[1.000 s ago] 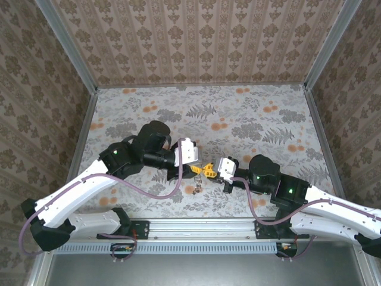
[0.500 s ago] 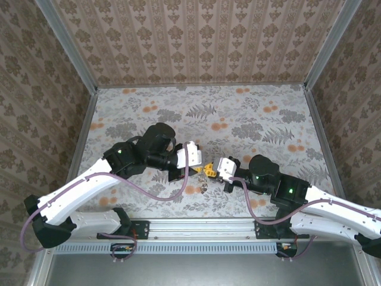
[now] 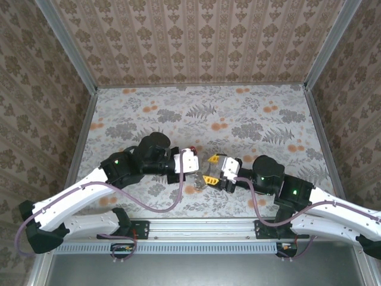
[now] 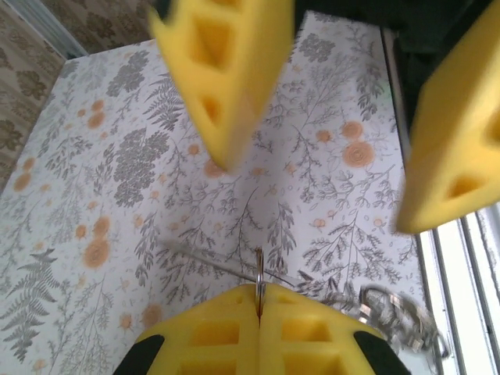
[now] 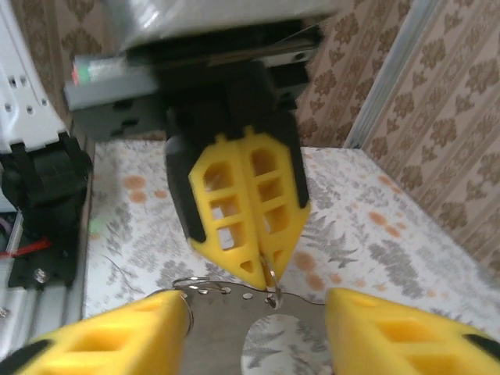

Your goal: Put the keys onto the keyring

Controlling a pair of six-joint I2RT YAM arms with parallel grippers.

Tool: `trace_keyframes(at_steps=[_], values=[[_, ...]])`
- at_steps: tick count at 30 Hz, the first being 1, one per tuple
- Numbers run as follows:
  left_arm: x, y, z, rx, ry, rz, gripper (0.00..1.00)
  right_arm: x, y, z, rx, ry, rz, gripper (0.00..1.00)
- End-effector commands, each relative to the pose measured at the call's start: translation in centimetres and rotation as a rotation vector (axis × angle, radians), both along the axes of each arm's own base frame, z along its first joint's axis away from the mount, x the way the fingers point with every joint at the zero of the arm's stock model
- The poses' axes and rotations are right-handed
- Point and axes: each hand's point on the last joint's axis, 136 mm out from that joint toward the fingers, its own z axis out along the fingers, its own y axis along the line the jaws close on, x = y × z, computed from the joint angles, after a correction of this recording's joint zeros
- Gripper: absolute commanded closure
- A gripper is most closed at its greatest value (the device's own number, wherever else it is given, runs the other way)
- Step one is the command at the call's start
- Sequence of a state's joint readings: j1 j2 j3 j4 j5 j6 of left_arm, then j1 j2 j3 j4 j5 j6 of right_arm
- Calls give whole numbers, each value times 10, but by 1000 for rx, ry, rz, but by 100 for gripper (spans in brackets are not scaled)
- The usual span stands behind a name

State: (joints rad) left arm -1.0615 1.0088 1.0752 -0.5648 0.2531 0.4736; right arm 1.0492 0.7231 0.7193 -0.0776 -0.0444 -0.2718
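Centrally, the keyring [image 4: 258,271] stands edge-on, pinched between the closed fingers of the left pincer [image 4: 258,291] above the floral desk [image 4: 117,156]. The silvery keys [image 5: 220,326] sit just beside those fingertips, between the widely parted fingers of the right pincer [image 5: 256,311], which grips nothing. Advisable: keep the ring steady, grasp one key near its head, and guide its hole slowly onto the ring's opening. No writing is legible.

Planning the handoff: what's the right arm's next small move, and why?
Likely close the right gripper on the keys: its jaws stand open either side of that silvery metal, while the left gripper is shut on the thin keyring.
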Motion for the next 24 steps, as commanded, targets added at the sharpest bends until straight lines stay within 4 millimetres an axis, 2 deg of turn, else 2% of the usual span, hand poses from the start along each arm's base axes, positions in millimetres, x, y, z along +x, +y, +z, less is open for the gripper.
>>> trace_keyframes(at_steps=[1,2,5,8,11,14,19,24], values=[[-5,3,20,-87,-110,-16,100,4,-11,27,116,34,-27,30],[-13,4,18,-92,-123,-33,100,7,-16,30,144,63,-39,26],[-30,9,16,-123,-164,-74,100,20,-29,40,217,136,-75,23],[-43,13,15,-153,-179,-115,100,46,-44,45,264,208,-193,23],[-55,17,19,-190,-180,-165,100,73,-56,42,268,284,-330,22],[-64,24,23,-214,-191,-187,100,101,-60,22,195,391,-456,20],[-72,35,30,-237,-203,-200,100,140,-48,-30,47,566,-539,20],[-58,43,31,-199,-223,-114,100,173,-26,-78,-50,684,-541,23]])
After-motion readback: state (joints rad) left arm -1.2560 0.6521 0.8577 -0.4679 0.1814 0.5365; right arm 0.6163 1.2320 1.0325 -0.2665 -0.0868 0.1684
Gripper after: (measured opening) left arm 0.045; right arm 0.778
